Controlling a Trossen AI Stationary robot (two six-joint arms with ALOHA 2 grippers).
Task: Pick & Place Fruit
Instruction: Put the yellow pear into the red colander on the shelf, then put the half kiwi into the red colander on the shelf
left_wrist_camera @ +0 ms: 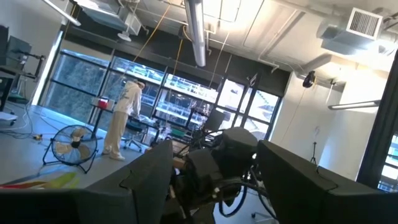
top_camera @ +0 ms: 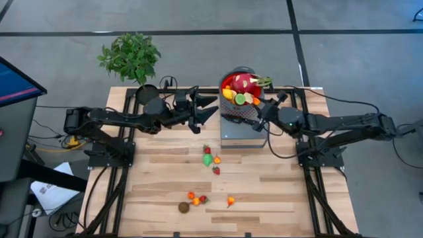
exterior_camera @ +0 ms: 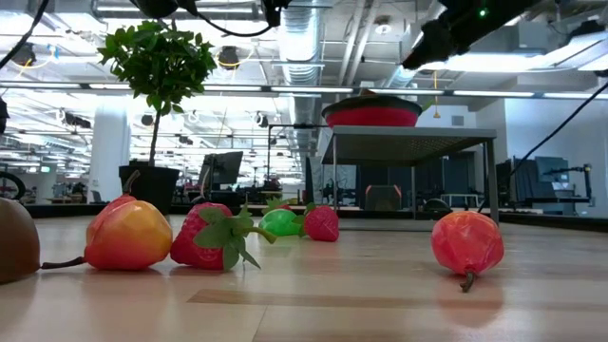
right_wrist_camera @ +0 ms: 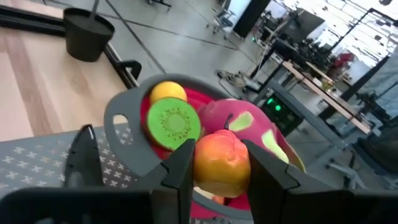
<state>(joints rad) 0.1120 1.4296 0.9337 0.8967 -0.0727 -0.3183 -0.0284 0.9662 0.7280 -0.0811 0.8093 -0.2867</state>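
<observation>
One red bowl (top_camera: 228, 82), one potted plant (top_camera: 131, 58), two arms, and nine loose fruits (top_camera: 207, 159) on the table.

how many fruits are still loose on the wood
9: middle cluster of four, near-edge cluster of four, lone orange-red fruit beside it. Tiny ones may be hidden.

We can't make out the small fruit (top_camera: 195, 198) near the table's front edge from above, just blobs. The brown fruit (exterior_camera: 14, 237) gets cut off in the low view, and the bowl (exterior_camera: 371, 114) hides its contents there.
</observation>
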